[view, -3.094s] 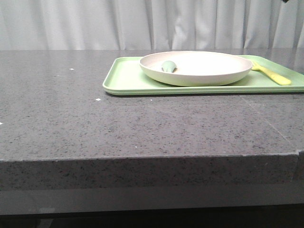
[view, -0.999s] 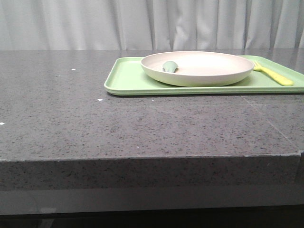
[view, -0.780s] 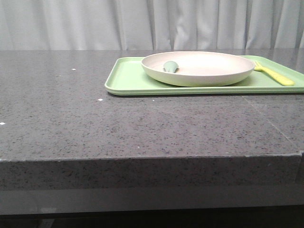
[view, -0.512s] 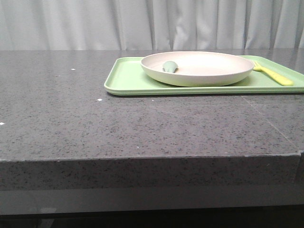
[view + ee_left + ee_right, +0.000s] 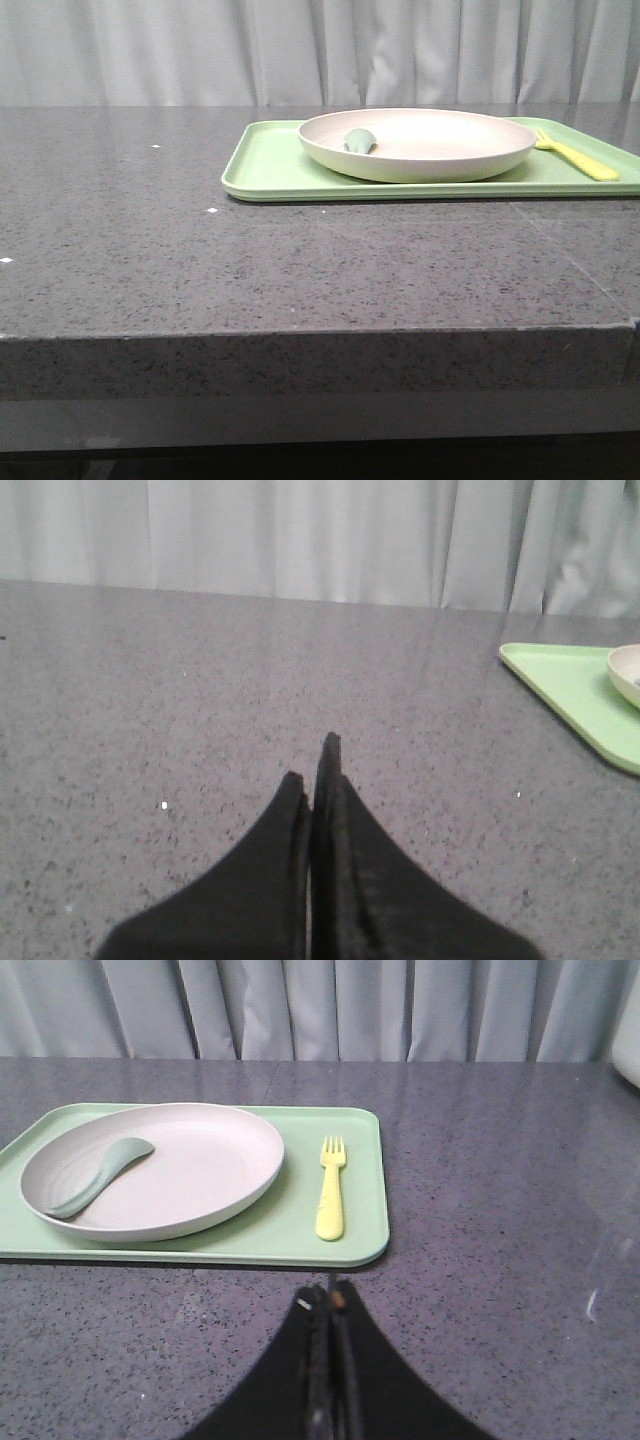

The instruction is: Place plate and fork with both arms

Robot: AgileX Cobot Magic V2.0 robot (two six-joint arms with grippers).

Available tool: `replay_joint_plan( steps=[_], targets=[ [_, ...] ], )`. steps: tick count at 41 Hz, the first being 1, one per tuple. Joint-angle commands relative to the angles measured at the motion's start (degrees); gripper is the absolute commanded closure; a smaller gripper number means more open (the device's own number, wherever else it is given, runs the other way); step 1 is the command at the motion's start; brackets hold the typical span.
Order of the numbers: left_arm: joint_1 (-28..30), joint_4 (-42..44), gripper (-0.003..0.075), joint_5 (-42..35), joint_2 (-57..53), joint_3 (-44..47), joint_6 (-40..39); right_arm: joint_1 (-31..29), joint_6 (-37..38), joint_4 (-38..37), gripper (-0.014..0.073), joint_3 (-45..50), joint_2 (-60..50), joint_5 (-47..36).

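Lying on the tray (image 5: 300,1235) beside the plate (image 5: 200,1165), the fork (image 5: 331,1195) sits ahead of the right gripper (image 5: 329,1305), pressed together.

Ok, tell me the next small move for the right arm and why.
Probably open the right claw and ease it toward the fork. That claw is shut and empty, short of the green tray, and the fork lies flat on the tray beside the plate, untouched. The left claw is also shut, over bare table.

Light-green tray (image 5: 270,165) on grey speckled table (image 5: 300,260); grey-green spoon (image 5: 98,1174); curtain (image 5: 200,50) behind.
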Motion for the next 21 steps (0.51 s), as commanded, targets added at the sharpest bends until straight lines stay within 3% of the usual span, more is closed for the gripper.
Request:
replay_joint_plan(
  steps=[1,12,21],
  targets=[
    [0.5,0.0,0.0738,-5.5,-1.1,0.8,0.3,-0.2,-0.5,0.0,0.0655,-1.5,0.4,-4.8],
    [3.2,0.0,0.0738,-11.3,-1.2,7.9,0.3,-0.2,-0.5,0.0,0.0655,-1.5,0.4,-4.8],
    [3.5,0.0,0.0738,-10.9,-1.2,7.9,0.3,-0.2,-0.5,0.0,0.0655,-1.5,0.4,-4.8]
  ],
)
